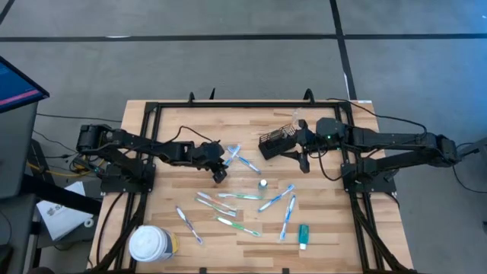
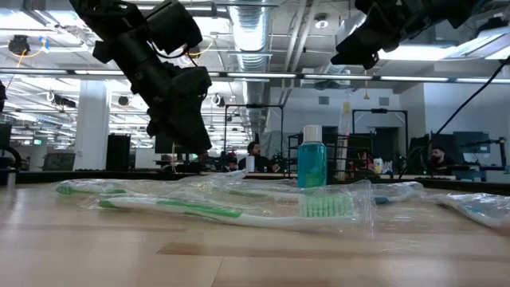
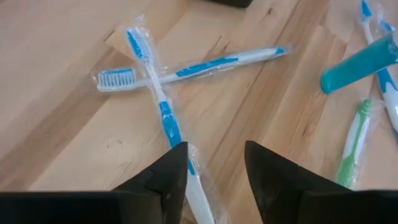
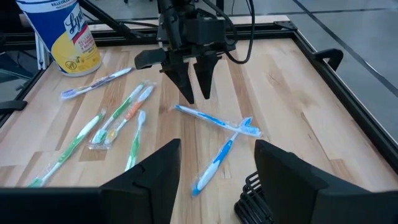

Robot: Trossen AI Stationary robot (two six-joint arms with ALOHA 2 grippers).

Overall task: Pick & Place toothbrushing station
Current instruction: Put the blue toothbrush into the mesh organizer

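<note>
The black wire-mesh caddy [image 1: 274, 142] sits on the table's far right part; its corner shows in the right wrist view [image 4: 252, 199]. My right gripper [image 1: 299, 158] is open just beside it, touching nothing [image 4: 217, 146]. Two wrapped blue toothbrushes [image 1: 237, 157] lie crossed on the wood [image 3: 163, 106]. My left gripper [image 1: 220, 173] is open and hovers over one brush's handle end [image 3: 214, 146], fingers pointing down [image 4: 196, 96]. Several wrapped green, blue and white brushes [image 1: 240, 196] lie scattered toward the near edge. A small teal bottle [image 2: 311, 155] stands upright mid-table, and a teal tube [image 1: 303, 234] lies near right.
The white-lidded yellowish tub [image 1: 152, 243] stands at the near left corner [image 4: 62, 37]. A black frame [image 1: 156, 106] borders the table's sides and far edge. A green brush in clear wrap [image 2: 207, 209] lies close to the low camera. People sit in the room behind.
</note>
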